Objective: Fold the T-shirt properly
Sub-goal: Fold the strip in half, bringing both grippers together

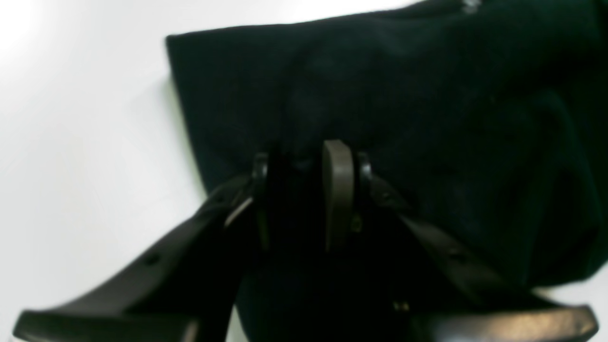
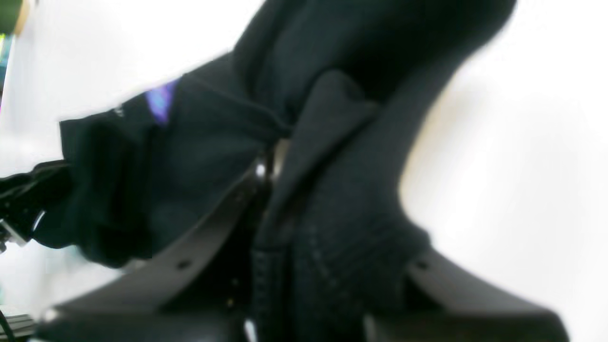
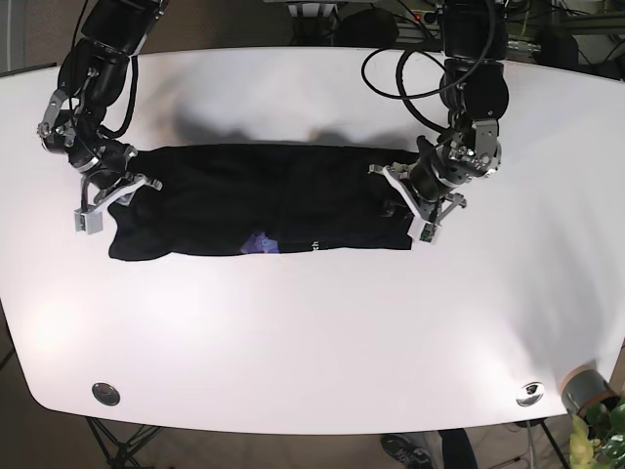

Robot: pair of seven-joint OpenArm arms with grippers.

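The black T-shirt (image 3: pixel 254 200) lies as a long folded band across the white table, with a small purple print (image 3: pixel 259 242) at its near edge. My left gripper (image 3: pixel 408 202) is at the shirt's right end, and in the left wrist view it (image 1: pixel 299 164) is shut on dark cloth (image 1: pixel 380 95). My right gripper (image 3: pixel 119 189) is at the shirt's left end. In the right wrist view it (image 2: pixel 285 159) is shut on a bunched, lifted fold of the shirt (image 2: pixel 332 142), which covers one finger. The purple print (image 2: pixel 160 100) shows there too.
The white table (image 3: pixel 312 332) extends wide in front of the shirt. Two round metal fittings (image 3: pixel 104 394) (image 3: pixel 528 393) sit near the front edge. A potted plant (image 3: pixel 589 396) stands off the front right corner. Cables (image 3: pixel 391 73) hang at the back.
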